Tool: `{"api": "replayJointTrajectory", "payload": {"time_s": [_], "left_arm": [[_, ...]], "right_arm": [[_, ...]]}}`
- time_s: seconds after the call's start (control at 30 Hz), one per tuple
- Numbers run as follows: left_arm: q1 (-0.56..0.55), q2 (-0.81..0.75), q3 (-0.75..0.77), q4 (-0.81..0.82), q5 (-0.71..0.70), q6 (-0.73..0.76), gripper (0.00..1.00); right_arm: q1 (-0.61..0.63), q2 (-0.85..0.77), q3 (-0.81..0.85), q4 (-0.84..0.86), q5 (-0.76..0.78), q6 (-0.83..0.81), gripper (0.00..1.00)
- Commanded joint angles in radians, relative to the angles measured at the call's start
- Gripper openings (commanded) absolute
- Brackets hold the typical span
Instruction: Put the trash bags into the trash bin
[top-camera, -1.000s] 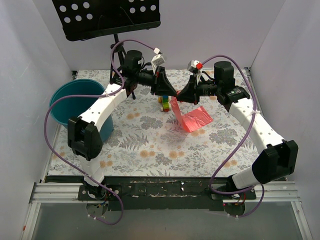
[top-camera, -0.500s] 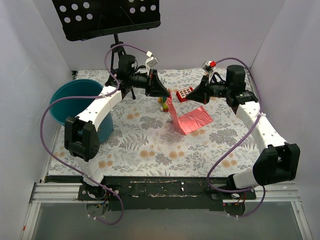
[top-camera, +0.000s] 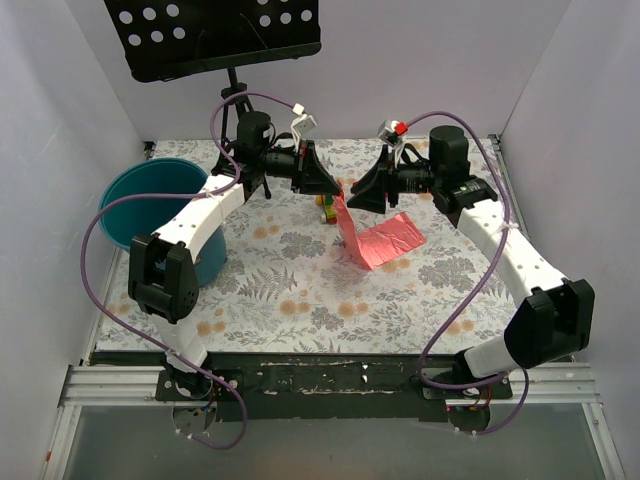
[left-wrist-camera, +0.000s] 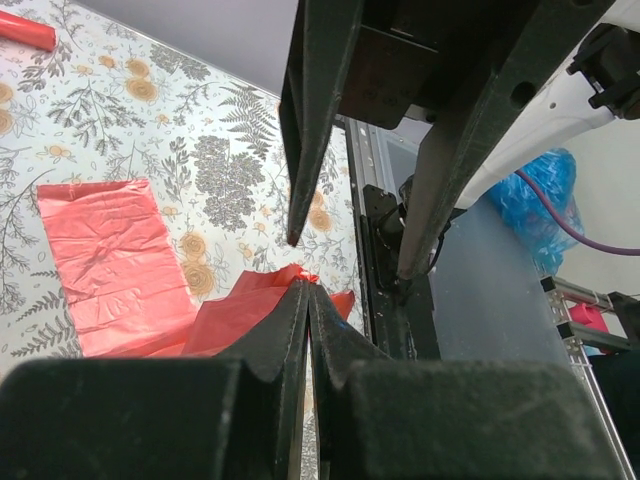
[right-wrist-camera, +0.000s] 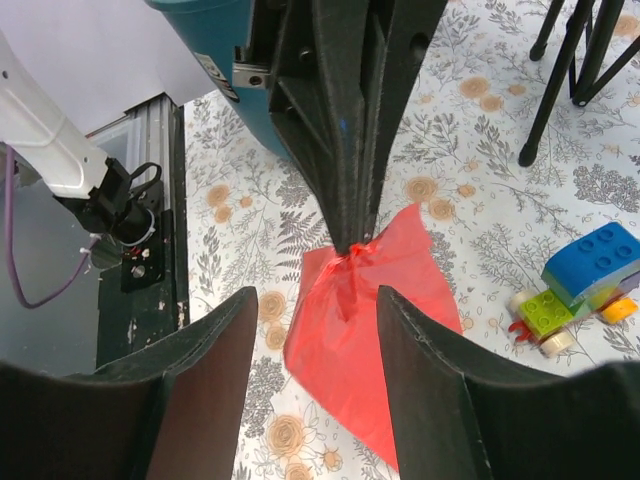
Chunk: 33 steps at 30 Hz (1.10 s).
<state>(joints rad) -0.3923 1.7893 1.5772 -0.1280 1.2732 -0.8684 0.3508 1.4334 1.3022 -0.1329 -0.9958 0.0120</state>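
- The top view shows the left gripper (top-camera: 336, 192) and the right gripper (top-camera: 362, 197) meeting tip to tip over the far middle of the floral table (top-camera: 300, 290). The trash bag (top-camera: 388, 238) slopes from them down to the cloth.
- The left wrist view shows the left jaws pressed together on a gathered corner of the bag. It also shows a red stick (left-wrist-camera: 25, 30) lying well apart.
- The right wrist view shows the right fingers (right-wrist-camera: 200, 400) spread wide, the pinched corner in the gap between them. A toy block car (right-wrist-camera: 580, 285) stands near.
- The trash bin (top-camera: 150, 190) stands at the table's left edge, well apart from the bag, which is outside it.
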Motion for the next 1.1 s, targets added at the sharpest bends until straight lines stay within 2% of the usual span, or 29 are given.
{"api": "replayJointTrajectory", "payload": {"time_s": [0.0, 0.13, 0.3, 0.33, 0.4, 0.47, 0.77, 1.07], "left_arm": [[-0.002, -0.073, -0.014, 0.034, 0.035, -0.027, 0.00], [-0.002, -0.074, -0.020, 0.047, 0.044, -0.041, 0.00], [-0.002, -0.073, -0.022, 0.060, 0.058, -0.053, 0.00], [-0.002, -0.071, -0.023, 0.065, 0.060, -0.057, 0.00], [-0.002, -0.071, -0.025, 0.067, 0.060, -0.058, 0.00], [-0.002, -0.073, -0.026, 0.067, 0.055, -0.058, 0.00], [0.038, -0.080, -0.011, -0.007, -0.002, 0.017, 0.00], [0.043, -0.082, -0.016, -0.030, 0.000, 0.042, 0.00]], "right_arm": [[0.022, 0.044, 0.074, 0.058, 0.025, -0.003, 0.59], [0.042, 0.081, 0.103, 0.056, 0.020, -0.009, 0.57], [0.059, 0.107, 0.124, 0.055, 0.022, -0.009, 0.51], [0.063, 0.110, 0.129, 0.055, 0.019, -0.038, 0.44], [0.065, 0.119, 0.135, 0.053, 0.003, -0.044, 0.18], [0.065, 0.117, 0.135, 0.053, 0.006, -0.050, 0.02], [0.053, 0.056, 0.098, -0.022, 0.013, -0.136, 0.01], [0.047, 0.021, 0.069, -0.028, 0.013, -0.135, 0.01]]}}
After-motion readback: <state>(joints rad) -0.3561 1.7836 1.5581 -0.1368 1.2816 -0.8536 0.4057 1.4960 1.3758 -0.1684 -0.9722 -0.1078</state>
